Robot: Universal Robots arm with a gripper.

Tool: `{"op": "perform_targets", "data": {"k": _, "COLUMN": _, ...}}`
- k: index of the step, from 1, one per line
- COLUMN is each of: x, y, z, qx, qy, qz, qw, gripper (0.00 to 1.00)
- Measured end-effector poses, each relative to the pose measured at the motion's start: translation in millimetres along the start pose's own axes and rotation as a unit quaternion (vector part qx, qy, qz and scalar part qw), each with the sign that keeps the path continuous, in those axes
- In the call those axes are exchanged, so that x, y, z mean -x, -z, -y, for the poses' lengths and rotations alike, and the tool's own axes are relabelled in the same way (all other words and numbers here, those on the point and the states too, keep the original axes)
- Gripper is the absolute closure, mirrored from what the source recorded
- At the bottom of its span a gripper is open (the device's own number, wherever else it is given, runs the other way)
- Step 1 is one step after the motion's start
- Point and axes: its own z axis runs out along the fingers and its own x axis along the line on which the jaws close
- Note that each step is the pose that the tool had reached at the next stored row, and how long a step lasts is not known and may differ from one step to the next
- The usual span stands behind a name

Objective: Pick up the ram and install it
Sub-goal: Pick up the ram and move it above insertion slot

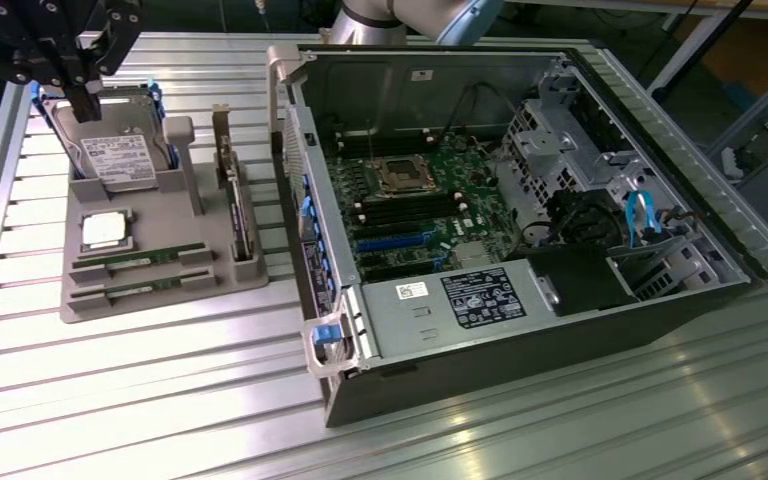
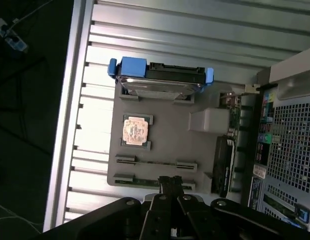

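Ram sticks lie thin and green in the gray tray; wrist view shows the gripper fingers pressed together, exterior view the case's motherboard.

The tool is matte black, built of jointed link bars with round pivot pins and two slim fingers. The arm is silver-grey with a pale blue joint cap.

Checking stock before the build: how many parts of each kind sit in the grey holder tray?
Ram sticks: 2
Hard drive: 1
CPU chip: 1
Expansion card: 1
Total: 5
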Motion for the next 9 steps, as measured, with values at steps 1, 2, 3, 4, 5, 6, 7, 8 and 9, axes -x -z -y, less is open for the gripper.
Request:
{"op": "perform_targets", "data": {"k": 1, "x": 0.0, "y": 0.0, "z": 0.0, "qx": 0.0001, "qy": 0.006, "qz": -0.0003, "qw": 1.0, "gripper": 0.9}}
{"op": "perform_targets", "data": {"k": 2, "x": 0.0, "y": 0.0, "z": 0.0, "qx": 0.0003, "qy": 0.017, "qz": -0.0007, "qw": 0.9999, "gripper": 0.9}}
{"op": "perform_targets", "data": {"k": 3, "x": 0.0, "y": 0.0, "z": 0.0, "qx": 0.0004, "qy": 0.027, "qz": -0.0012, "qw": 0.9996, "gripper": 0.9}}
{"op": "perform_targets", "data": {"k": 4, "x": 0.0, "y": 0.0, "z": 0.0, "qx": 0.0006, "qy": 0.035, "qz": -0.0016, "qw": 0.9994, "gripper": 0.9}}
{"op": "perform_targets", "data": {"k": 5, "x": 0.0, "y": 0.0, "z": 0.0, "qx": 0.0008, "qy": 0.046, "qz": -0.0021, "qw": 0.9989, "gripper": 0.9}}
{"op": "perform_targets", "data": {"k": 6, "x": 0.0, "y": 0.0, "z": 0.0, "qx": 0.001, "qy": 0.057, "qz": -0.0025, "qw": 0.9984, "gripper": 0.9}}
{"op": "perform_targets", "data": {"k": 7, "x": 0.0, "y": 0.0, "z": 0.0, "qx": 0.0012, "qy": 0.069, "qz": -0.0031, "qw": 0.9976, "gripper": 0.9}}
{"op": "perform_targets", "data": {"k": 8, "x": 0.0, "y": 0.0, "z": 0.0, "qx": 0.0013, "qy": 0.078, "qz": -0.0034, "qw": 0.997, "gripper": 0.9}}
{"op": "perform_targets", "data": {"k": 9, "x": 0.0, "y": 0.0, "z": 0.0, "qx": 0.0015, "qy": 0.087, "qz": -0.0038, "qw": 0.9962, "gripper": 0.9}}
